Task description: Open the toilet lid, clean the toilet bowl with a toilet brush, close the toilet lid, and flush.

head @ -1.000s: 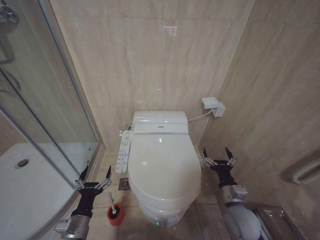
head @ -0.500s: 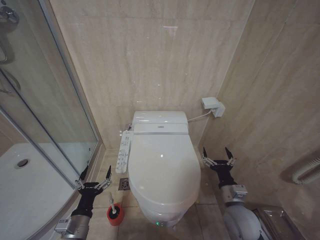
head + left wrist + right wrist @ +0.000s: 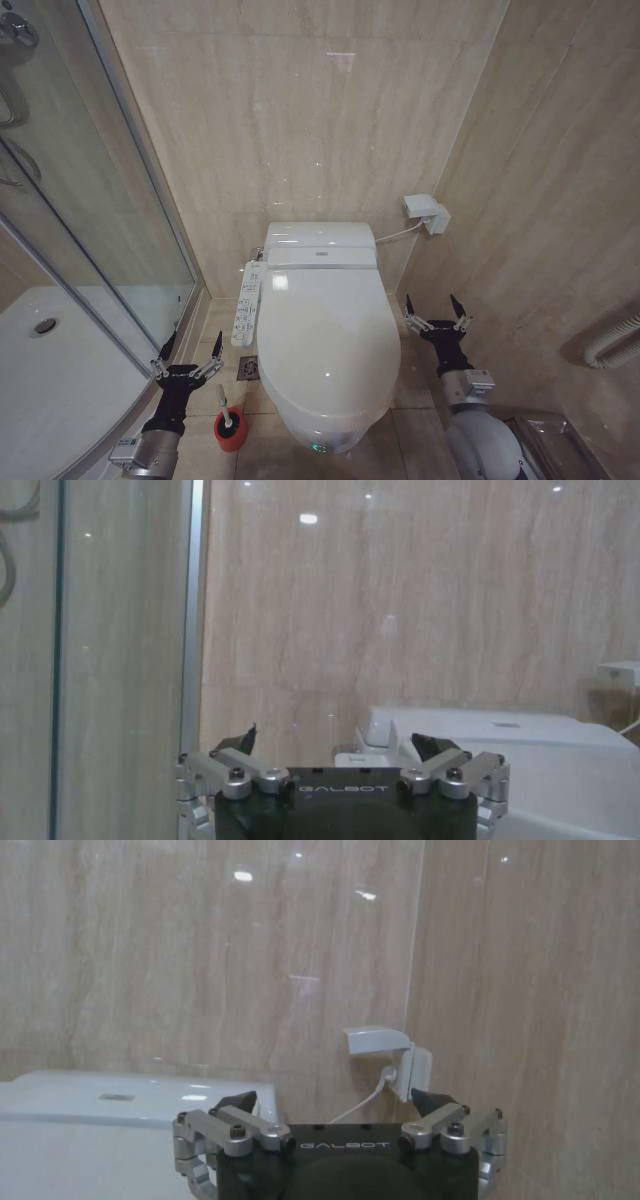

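The toilet lid (image 3: 325, 340) lies down, glossy white, and hides the toilet bowl. The toilet brush (image 3: 229, 420) stands in its red cup on the floor left of the toilet. My left gripper (image 3: 193, 345) hangs open just above and left of the brush, with nothing between its fingers. My right gripper (image 3: 432, 308) is open beside the toilet's right flank, near the wall. In the left wrist view the left gripper (image 3: 335, 742) faces the wall, with the toilet lid (image 3: 570, 780) off to one side. The right gripper (image 3: 332, 1101) in its wrist view faces the corner, beside the toilet lid (image 3: 90, 1147).
A glass shower screen (image 3: 100, 230) and white shower tray (image 3: 50, 370) close off the left. A control panel (image 3: 247, 303) sticks out from the toilet's left side above a floor drain (image 3: 248, 368). A wall box (image 3: 427, 213) with a cable sits behind. The tiled wall runs close on the right.
The bright glint on the lid has shifted, and the lid's outline has stayed the same. Both arms have stayed still.
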Robot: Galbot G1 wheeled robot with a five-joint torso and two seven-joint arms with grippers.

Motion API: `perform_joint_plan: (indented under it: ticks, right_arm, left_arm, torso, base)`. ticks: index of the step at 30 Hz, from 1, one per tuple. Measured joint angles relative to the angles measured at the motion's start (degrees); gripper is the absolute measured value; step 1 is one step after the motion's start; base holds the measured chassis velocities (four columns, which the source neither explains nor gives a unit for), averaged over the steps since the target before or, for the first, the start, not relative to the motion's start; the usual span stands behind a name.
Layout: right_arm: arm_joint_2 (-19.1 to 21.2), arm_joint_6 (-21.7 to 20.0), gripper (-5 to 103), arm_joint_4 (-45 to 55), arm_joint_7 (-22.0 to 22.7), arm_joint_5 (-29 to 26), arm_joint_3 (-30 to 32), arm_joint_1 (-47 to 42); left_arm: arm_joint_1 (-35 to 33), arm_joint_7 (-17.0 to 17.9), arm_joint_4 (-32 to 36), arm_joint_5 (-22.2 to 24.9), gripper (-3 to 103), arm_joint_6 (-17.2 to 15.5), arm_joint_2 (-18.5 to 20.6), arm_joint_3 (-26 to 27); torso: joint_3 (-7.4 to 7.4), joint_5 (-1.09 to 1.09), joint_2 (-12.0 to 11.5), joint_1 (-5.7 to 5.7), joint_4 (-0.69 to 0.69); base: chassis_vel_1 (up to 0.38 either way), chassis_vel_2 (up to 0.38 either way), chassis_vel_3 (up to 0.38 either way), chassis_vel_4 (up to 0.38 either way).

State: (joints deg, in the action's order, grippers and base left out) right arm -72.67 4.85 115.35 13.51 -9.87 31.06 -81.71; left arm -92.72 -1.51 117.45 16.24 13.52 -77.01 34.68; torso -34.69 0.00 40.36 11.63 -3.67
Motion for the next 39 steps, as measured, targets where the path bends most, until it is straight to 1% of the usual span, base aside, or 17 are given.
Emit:
perform_joint_plan:
  ticks: [15,17,18,19,21,22,23,24,25,28,31,32,35,36,37,38,39]
  right_arm:
    - [0.01,0.00,100,-0.01,0.00,-0.02,-0.01,0.02]
    - [0.01,0.00,100,-0.01,0.00,-0.02,-0.01,0.02]
    - [0.01,0.00,100,-0.01,0.00,-0.02,-0.01,0.02]
    - [0.01,0.00,100,-0.01,0.00,-0.02,-0.01,0.02]
    - [0.01,0.01,100,-0.01,0.00,-0.02,-0.01,0.02]
    - [0.01,0.00,100,-0.01,0.00,-0.02,-0.01,0.03]
    - [0.01,0.00,100,-0.01,0.00,-0.02,-0.01,0.03]
    - [0.01,0.00,100,-0.01,0.00,-0.02,-0.02,0.03]
    - [0.01,0.01,100,-0.01,0.01,-0.02,-0.01,0.04]
    - [0.01,0.01,100,-0.02,0.01,-0.02,-0.02,0.03]
    - [0.01,0.01,100,-0.01,0.01,-0.02,-0.02,0.03]
    - [0.01,0.01,100,-0.02,0.00,-0.02,-0.02,0.03]
    - [0.01,0.01,100,-0.02,0.01,-0.02,-0.01,0.03]
    - [0.01,0.01,100,-0.02,0.01,-0.02,-0.01,0.03]
    - [0.01,0.01,100,-0.02,0.01,-0.02,-0.02,0.03]
    - [0.01,0.01,100,-0.02,0.01,-0.02,-0.01,0.03]
    - [0.01,0.01,100,-0.02,0.01,-0.02,-0.01,0.03]
  left_arm:
    - [0.08,0.05,0.05,-0.06,100,-0.26,-0.02,-0.12]
    - [1.15,1.22,1.21,-1.24,100,-3.32,-0.48,-1.46]
    - [1.95,2.12,2.02,-2.17,100,-5.64,-0.85,-2.37]
    - [1.95,2.12,2.02,-2.17,100,-5.64,-0.85,-2.37]
    - [3.53,3.88,3.75,-3.95,100,-10.23,-1.56,-4.32]
    - [4.55,4.87,4.71,-5.22,100,-12.69,-2.07,-5.49]
    - [4.55,4.87,4.71,-5.22,100,-12.69,-2.07,-5.49]
    - [5.96,5.46,5.59,-6.62,100,-13.98,-2.83,-7.11]
    - [6.58,5.68,5.90,-7.29,100,-14.43,-3.08,-7.60]
    - [7.03,5.99,5.93,-8.25,100,-14.90,-3.23,-7.92]
    - [7.19,6.23,5.91,-8.60,100,-14.68,-2.96,-7.77]
    - [7.30,6.49,6.04,-8.65,100,-14.09,-2.60,-7.43]
    - [7.61,6.48,8.33,-8.40,100,-10.86,-1.43,-5.62]
    - [7.61,6.48,8.33,-8.40,100,-10.86,-1.43,-5.62]
    - [7.48,6.38,8.69,-8.27,100,-9.96,-1.12,-5.18]
    - [7.10,6.23,8.68,-8.12,100,-8.05,-0.77,-4.28]
    - [7.10,6.23,8.68,-8.12,100,-8.05,-0.77,-4.28]
  torso:
    - [0.00,0.00,0.00,0.00,0.00]
    - [0.00,0.00,0.00,0.00,0.00]
    - [0.00,0.00,0.00,0.00,-0.01]
    - [0.00,0.00,0.00,0.00,-0.01]
    - [0.00,0.00,0.00,0.00,-0.01]
    - [0.00,0.02,0.00,0.00,0.01]
    - [0.00,0.02,0.00,0.00,0.01]
    - [0.00,0.01,0.00,0.00,0.00]
    - [0.00,0.00,0.00,0.00,-0.04]
    - [-0.01,0.01,0.00,0.01,0.00]
    - [0.00,0.00,0.00,0.01,0.01]
    - [-0.01,0.00,0.00,0.01,0.01]
    - [0.00,0.01,0.00,0.01,0.00]
    - [0.00,0.01,0.00,0.01,0.00]
    - [0.00,0.01,0.00,0.01,0.00]
    - [0.00,0.01,0.00,0.01,-0.01]
    - [0.00,0.01,0.00,0.01,-0.01]
  base:
    - [0.000,0.000,0.000,0.000]
    - [0.000,0.000,0.000,0.000]
    - [0.000,0.000,0.000,0.000]
    - [0.000,0.000,0.000,0.000]
    - [0.000,0.000,0.000,0.000]
    - [0.000,0.000,0.000,0.000]
    - [0.000,0.000,0.000,0.000]
    - [0.000,0.000,0.000,0.000]
    - [0.000,0.000,0.000,0.000]
    - [0.000,0.000,0.000,0.000]
    - [0.000,0.000,0.000,0.000]
    - [0.000,0.000,0.000,0.000]
    - [0.000,0.000,0.000,0.000]
    - [0.000,0.000,0.000,0.000]
    - [0.000,0.000,0.000,0.000]
    - [0.000,0.000,0.000,0.000]
    - [0.000,0.000,0.000,0.000]
